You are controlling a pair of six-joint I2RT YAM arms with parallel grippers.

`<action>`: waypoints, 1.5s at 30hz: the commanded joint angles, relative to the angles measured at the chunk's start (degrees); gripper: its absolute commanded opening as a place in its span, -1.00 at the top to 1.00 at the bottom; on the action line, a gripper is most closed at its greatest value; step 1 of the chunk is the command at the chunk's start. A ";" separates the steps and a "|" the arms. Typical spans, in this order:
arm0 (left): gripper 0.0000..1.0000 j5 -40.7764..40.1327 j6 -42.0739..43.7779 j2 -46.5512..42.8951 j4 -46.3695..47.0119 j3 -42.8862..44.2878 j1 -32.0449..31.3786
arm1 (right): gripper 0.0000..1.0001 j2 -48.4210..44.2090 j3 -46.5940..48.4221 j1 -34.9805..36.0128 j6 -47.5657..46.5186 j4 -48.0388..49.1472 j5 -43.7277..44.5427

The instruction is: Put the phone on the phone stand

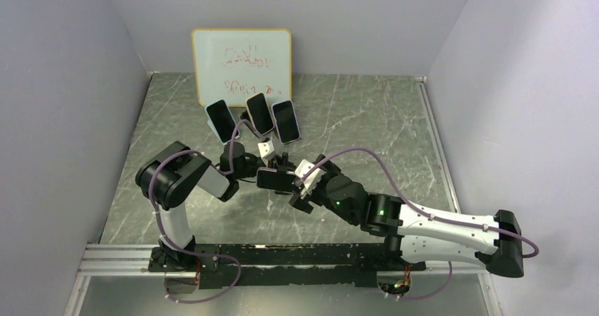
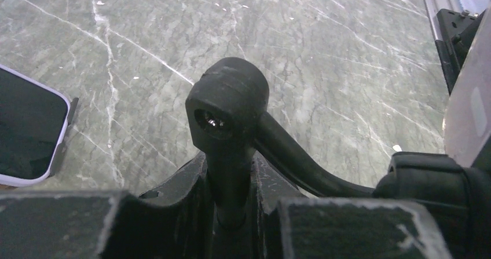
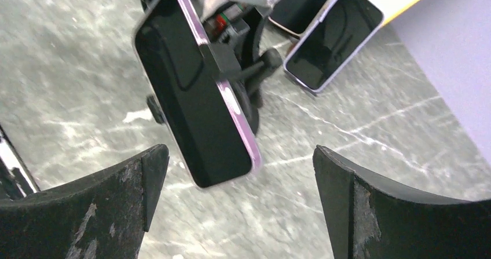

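A dark phone with a purple edge [image 3: 194, 97] sits clamped in the black phone stand's holder [image 3: 219, 62], tilted above the table. It shows as a dark slab in the top view [image 1: 271, 179]. My left gripper [image 2: 231, 204] is shut on the stand's black post, below its round joint knob [image 2: 228, 105]. In the top view the left gripper [image 1: 261, 166] is just behind the phone. My right gripper [image 3: 240, 181] is open, its fingers [image 3: 121, 195] apart on either side of the phone's lower end without touching it. In the top view the right gripper [image 1: 292, 189] is right of the phone.
Three more phones [image 1: 260, 113] lean on stands at the back, in front of a whiteboard [image 1: 241, 65]. One of them shows at the left wrist view's left edge [image 2: 26, 134], another in the right wrist view [image 3: 336, 39]. The marble table [image 1: 367, 125] is walled on three sides.
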 commanded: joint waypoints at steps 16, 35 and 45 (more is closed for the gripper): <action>0.90 5.49 -6.70 3.99 2.95 0.59 1.82 | -1.00 17.04 10.51 2.54 -20.41 -13.44 4.60; 0.90 5.68 -7.19 5.40 3.21 1.06 1.65 | -1.00 20.65 6.84 3.11 -26.47 -1.78 8.85; 0.90 5.14 -7.05 5.10 2.76 0.84 1.33 | -0.61 23.37 7.05 2.94 -24.07 1.38 11.00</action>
